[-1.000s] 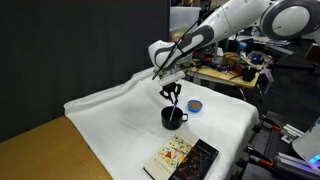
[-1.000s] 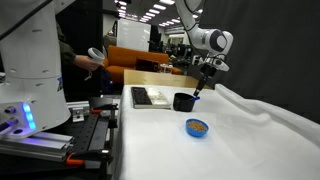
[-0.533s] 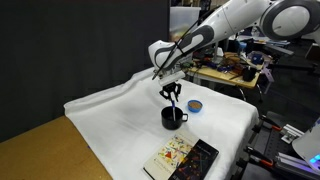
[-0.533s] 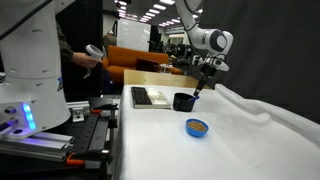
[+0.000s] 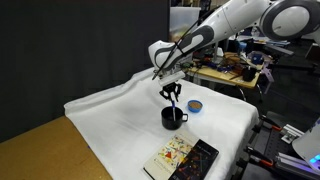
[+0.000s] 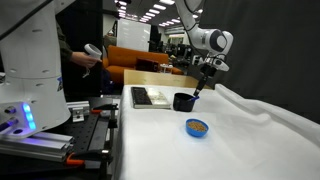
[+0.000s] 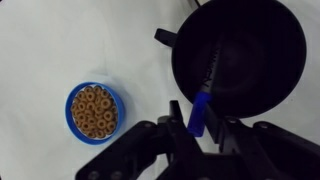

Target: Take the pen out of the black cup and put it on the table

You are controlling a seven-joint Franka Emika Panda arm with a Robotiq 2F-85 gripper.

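The arm's black two-finger pincer [image 7: 199, 120] is part open around the thin blue pen's upper end, directly above the squat black mug [image 7: 255, 60]. The pen is standing tilted, its lower end apparently inside the mug's mouth. Any set-down on the white cloth-draped table [image 7: 60, 40] should be avoiding the round blue dish of cereal rings [image 7: 95, 110] nearby.

Robotics lab: black curtain [image 5: 70, 45] backdrop, cluttered workbench [image 5: 228, 68], bulky white robot base [image 6: 28, 70], ceiling strip lights [image 6: 150, 8]
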